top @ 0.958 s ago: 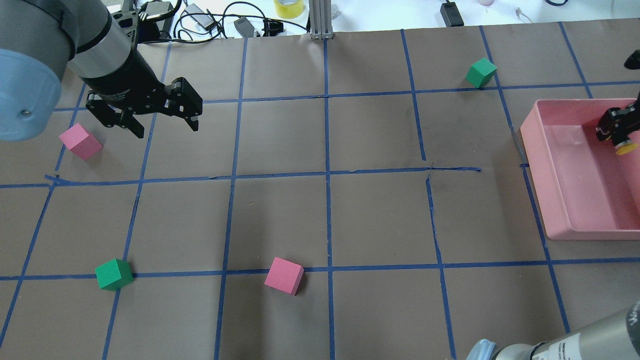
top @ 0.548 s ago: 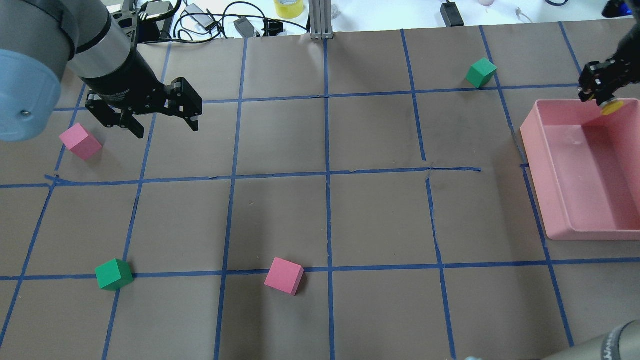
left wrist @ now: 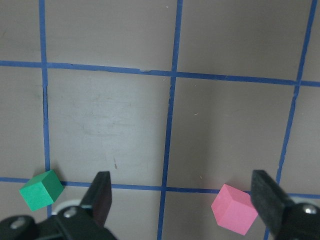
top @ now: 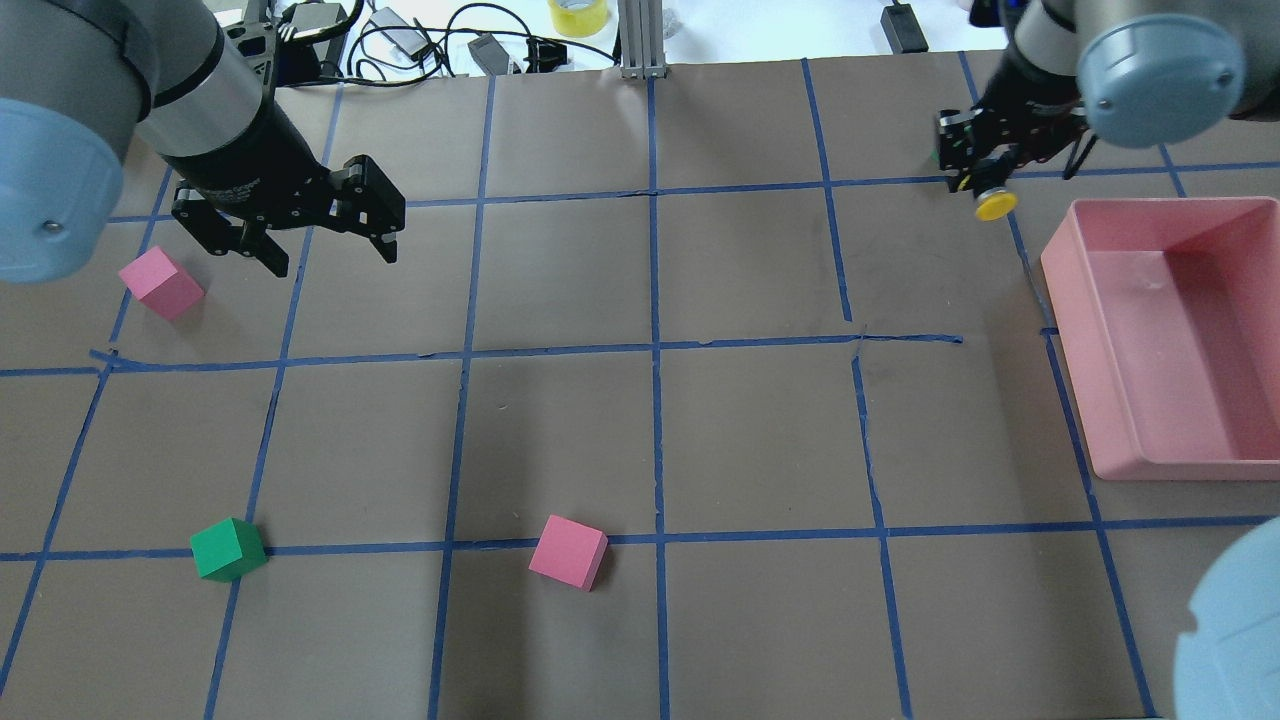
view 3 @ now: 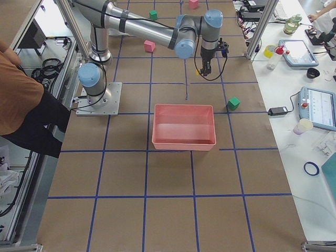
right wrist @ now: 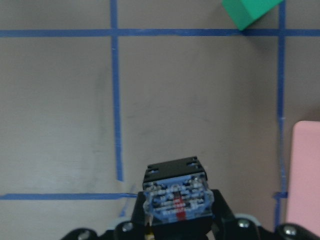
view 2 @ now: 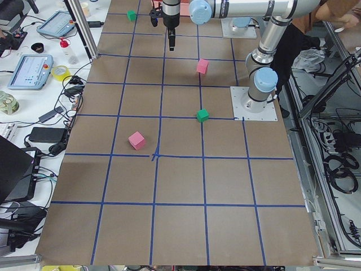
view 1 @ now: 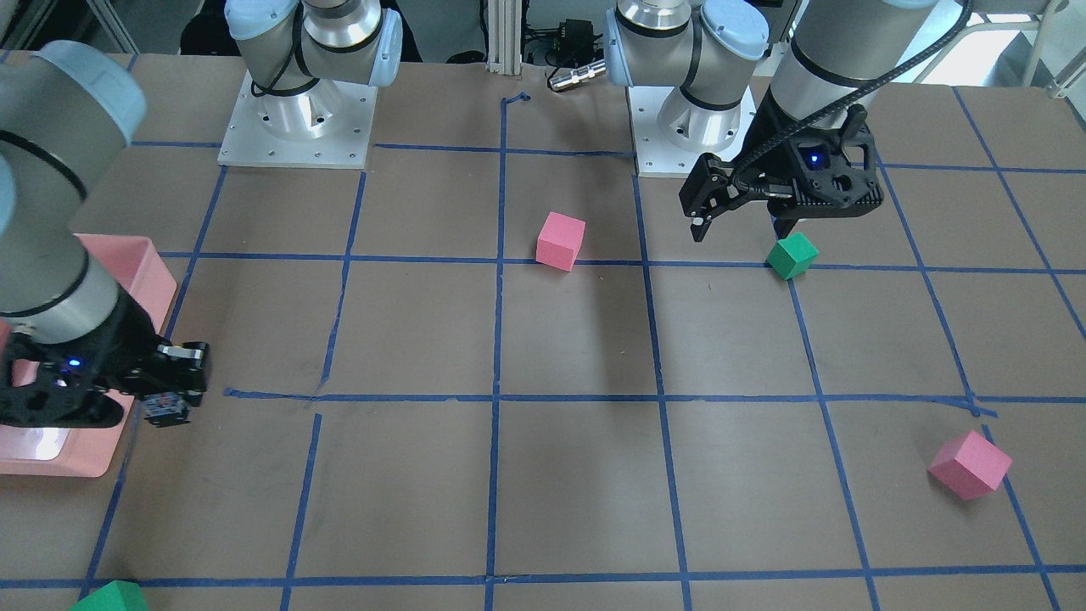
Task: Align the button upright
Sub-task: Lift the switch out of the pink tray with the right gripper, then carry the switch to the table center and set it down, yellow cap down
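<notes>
Right gripper [top: 982, 170] is seen closed on the button [top: 996, 205], which is pinched between both fingers. The yellow cap is turned away from the wrist, out to the side. The silvery block base is turned toward the right wrist camera. The button is held over the brown paper, outside the pink tray [top: 1150, 465], just off the tray's far corner on the side toward the table's middle. The cap does not touch the paper.

A far green cube [right wrist: 250, 11] is noted near this gripper, just beyond a blue tape line. In the overhead view it is almost wholly hidden behind the fingers.

Left gripper [top: 333, 255] is held above the table with its fingers spread wide and nothing between them. In its wrist view a near green cube [left wrist: 41, 190] and a pink cube [left wrist: 234, 209] are seen below, 1 by each finger and well apart from each other. A 2nd pink cube [top: 161, 283] is seen resting on the paper near the table's left end, tilted against the tape grid
</notes>
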Tool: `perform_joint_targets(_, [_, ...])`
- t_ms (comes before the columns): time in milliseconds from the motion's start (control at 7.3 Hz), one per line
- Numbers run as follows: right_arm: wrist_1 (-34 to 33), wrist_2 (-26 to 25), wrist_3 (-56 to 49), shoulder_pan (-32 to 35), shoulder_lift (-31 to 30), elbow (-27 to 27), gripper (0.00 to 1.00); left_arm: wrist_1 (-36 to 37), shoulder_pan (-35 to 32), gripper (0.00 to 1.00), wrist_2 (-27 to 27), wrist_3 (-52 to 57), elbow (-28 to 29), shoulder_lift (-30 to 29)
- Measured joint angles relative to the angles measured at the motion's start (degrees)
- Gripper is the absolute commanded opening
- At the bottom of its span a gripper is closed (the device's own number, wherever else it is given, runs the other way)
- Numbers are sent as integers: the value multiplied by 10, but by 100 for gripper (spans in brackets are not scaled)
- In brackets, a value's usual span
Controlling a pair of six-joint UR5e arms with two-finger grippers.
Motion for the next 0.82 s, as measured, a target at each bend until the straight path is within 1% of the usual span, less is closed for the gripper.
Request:
perform_joint_targets(274, [-58, 14, 126, 97, 42, 5, 0, 0, 1, 100, 1, 0, 0, 0])
perform_joint_targets(411, [-93, 23, 168, 135, 65, 17, 0, 0, 1, 100, 1, 0, 0, 0])
perform_joint_targets(685, [-157, 27, 223, 203, 97, 44, 0, 0, 1, 100, 1, 0, 0, 0])
perform_joint_targets(821, [-170, 25, 248, 227, 109, 52, 0, 0, 1, 100, 1, 0, 0, 0])
